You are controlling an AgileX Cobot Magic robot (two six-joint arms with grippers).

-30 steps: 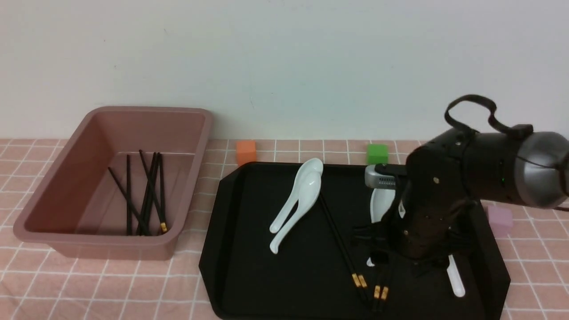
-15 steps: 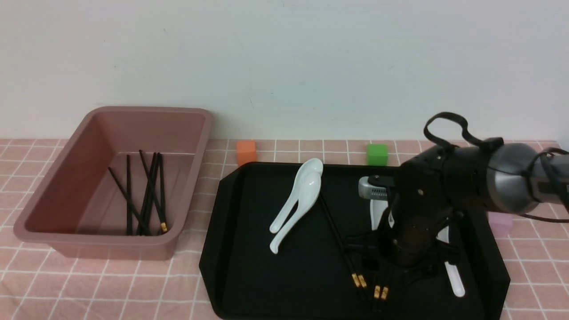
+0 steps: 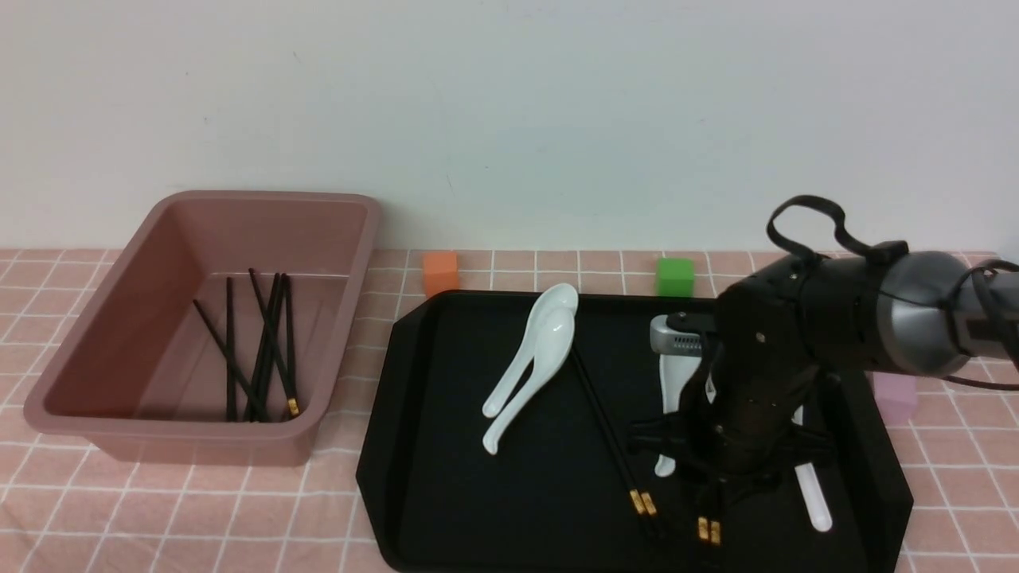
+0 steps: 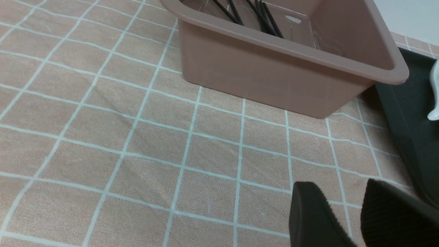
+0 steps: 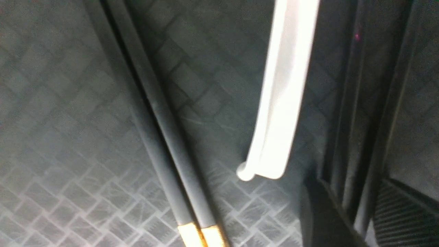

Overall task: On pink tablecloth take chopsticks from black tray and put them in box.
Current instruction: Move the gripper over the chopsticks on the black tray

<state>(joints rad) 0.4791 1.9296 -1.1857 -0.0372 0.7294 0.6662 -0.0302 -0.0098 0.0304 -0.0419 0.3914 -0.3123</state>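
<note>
The right gripper (image 5: 349,206) closes around a pair of chopsticks (image 3: 708,530), low right of frame in the tray (image 3: 509,509). Next: lift clear, carry to the box (image 3: 199,430), far left.

Box in front and left-wrist views
</note>
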